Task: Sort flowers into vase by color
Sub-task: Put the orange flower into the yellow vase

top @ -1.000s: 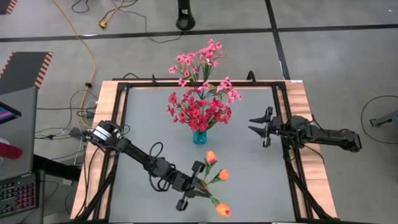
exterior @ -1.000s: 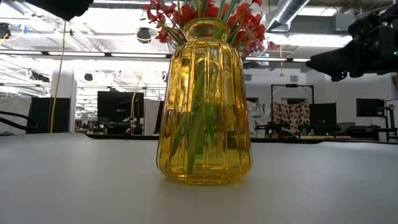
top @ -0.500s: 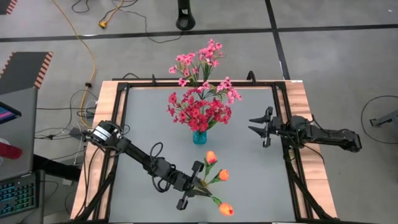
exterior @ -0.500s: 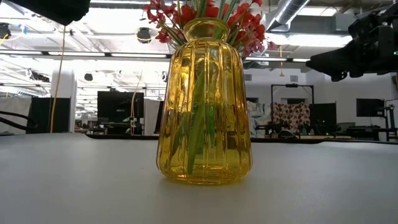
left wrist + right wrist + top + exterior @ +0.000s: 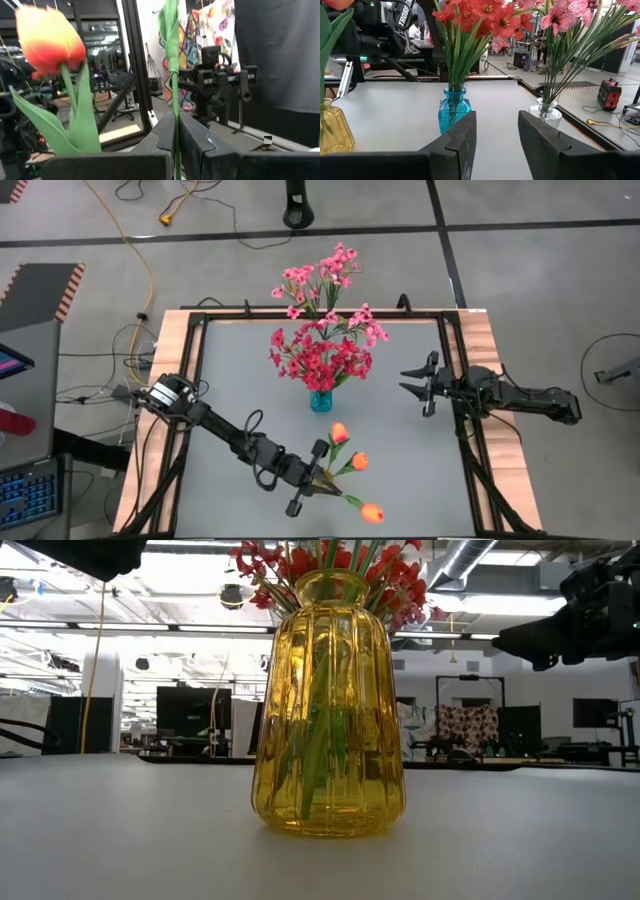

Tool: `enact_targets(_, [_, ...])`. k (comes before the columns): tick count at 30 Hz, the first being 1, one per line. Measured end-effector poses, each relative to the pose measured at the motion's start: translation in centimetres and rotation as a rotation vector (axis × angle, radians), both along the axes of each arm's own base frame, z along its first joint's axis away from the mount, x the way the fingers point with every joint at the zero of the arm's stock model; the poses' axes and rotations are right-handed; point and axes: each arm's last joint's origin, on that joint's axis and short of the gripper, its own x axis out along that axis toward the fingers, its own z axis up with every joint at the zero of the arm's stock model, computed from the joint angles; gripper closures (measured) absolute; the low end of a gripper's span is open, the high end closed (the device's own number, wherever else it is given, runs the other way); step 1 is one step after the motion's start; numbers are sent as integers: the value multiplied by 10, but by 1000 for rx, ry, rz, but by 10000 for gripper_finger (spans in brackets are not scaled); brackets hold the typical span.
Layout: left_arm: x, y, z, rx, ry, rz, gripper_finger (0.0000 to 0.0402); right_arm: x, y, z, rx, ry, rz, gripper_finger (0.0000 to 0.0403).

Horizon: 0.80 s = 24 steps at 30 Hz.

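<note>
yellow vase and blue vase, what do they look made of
Yellow vase: likely glass, glossy amber, ribbed; green stems show through its wall. Blue vase: probably tinted glass too, translucent turquoise with bright glints, though clear plastic cannot be ruled out.

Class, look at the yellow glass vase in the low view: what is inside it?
Green stems stand inside the yellow vase, showing through the glass. Red blossoms rise behind it. How many stems there are cannot be told through the ribbed glass.
</note>
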Motion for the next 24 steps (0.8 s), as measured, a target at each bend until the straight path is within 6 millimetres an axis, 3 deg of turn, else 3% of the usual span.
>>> enact_targets(24, [1,-1,-6,6,63,62,401,0,0,0,0,0,0,232])
